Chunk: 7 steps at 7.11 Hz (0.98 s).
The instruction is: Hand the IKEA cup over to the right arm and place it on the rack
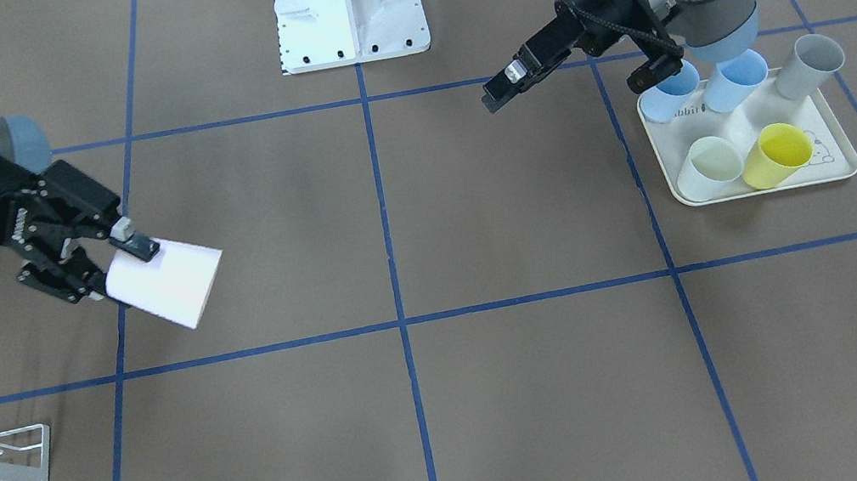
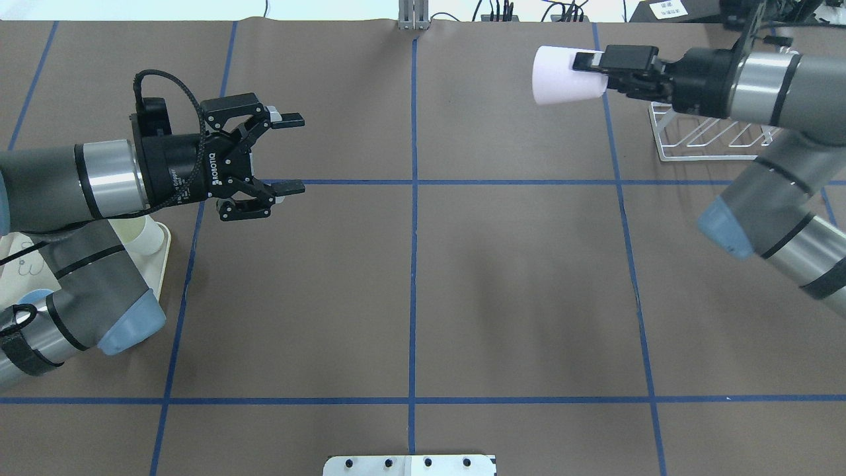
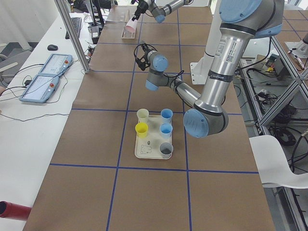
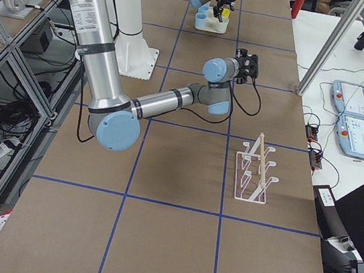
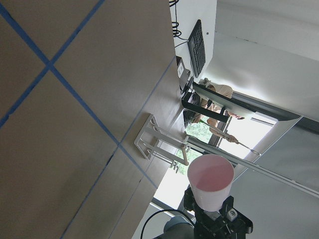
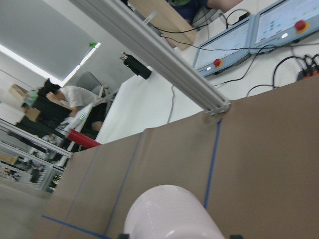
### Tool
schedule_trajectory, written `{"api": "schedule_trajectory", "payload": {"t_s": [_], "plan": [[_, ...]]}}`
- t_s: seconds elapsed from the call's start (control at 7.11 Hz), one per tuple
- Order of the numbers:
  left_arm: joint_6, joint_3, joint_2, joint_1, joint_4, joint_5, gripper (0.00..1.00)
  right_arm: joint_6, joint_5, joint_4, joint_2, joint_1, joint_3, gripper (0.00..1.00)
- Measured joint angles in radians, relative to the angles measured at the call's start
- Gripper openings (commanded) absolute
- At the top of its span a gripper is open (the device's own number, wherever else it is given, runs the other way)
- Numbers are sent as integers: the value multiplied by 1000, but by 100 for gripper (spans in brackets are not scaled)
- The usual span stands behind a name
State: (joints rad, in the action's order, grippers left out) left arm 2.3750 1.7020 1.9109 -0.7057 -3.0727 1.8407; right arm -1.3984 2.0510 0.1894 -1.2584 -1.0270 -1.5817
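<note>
Cup (image 2: 567,74): we log it sideways in the right jaws, clamped on its base end, mouth free for the rack (image 2: 707,140); left jaws wide open, empty

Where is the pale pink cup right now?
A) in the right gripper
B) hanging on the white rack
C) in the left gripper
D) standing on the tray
A: the right gripper is shut on the pale pink cup above the table, while the left gripper is open and empty.
</note>
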Motion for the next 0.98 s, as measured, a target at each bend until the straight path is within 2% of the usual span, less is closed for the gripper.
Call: {"api": "schedule_trajectory", "payload": {"t_s": [0.14, 0.56, 0.7, 0.98], "plan": [[0, -13, 0, 1, -1, -2, 100, 177, 81, 114, -32, -93, -4, 16], [1, -38, -1, 5, -5, -3, 100, 807, 130, 486, -110, -258, -47, 15], [1, -46, -1, 6, -7, -3, 100, 995, 135, 672, -128, -287, -103, 15], [1, -64, -2, 7, -19, -3, 100, 1222, 139, 1067, -136, -313, -217, 17]]}}
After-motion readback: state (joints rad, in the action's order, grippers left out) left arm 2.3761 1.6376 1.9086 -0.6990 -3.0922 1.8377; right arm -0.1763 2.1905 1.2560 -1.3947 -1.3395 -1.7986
